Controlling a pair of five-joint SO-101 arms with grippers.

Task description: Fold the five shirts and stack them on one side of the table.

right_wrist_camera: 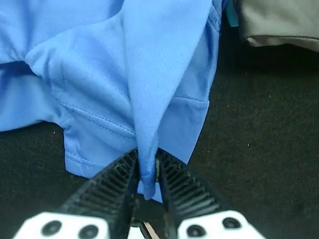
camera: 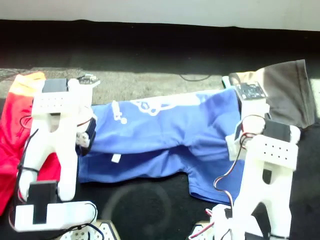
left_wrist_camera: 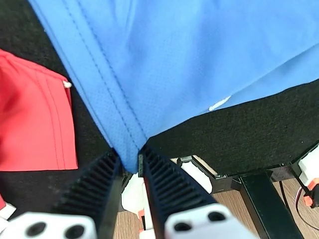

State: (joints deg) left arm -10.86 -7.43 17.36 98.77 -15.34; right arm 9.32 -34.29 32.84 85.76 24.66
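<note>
On black table (camera: 150, 210), high view: blue shirt (camera: 165, 135) lay stretched between arms; red shirt (camera: 10, 135) beside left arm, grey shirt (camera: 287, 92) beside right; left wrist view: left gripper (left_wrist_camera: 130, 160) clamped blue hem; right wrist view: right gripper (right_wrist_camera: 146, 162) pinched blue fold.

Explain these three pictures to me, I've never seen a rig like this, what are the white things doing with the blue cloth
The white things are two robot arms at a table. One picture looks down from above; the other two come from a camera on each arm's wrist. A blue shirt lies spread between the arms, a red shirt beside the left arm, a grey shirt beside the right arm. The left gripper and the right gripper are each shut on an edge of it.
</note>
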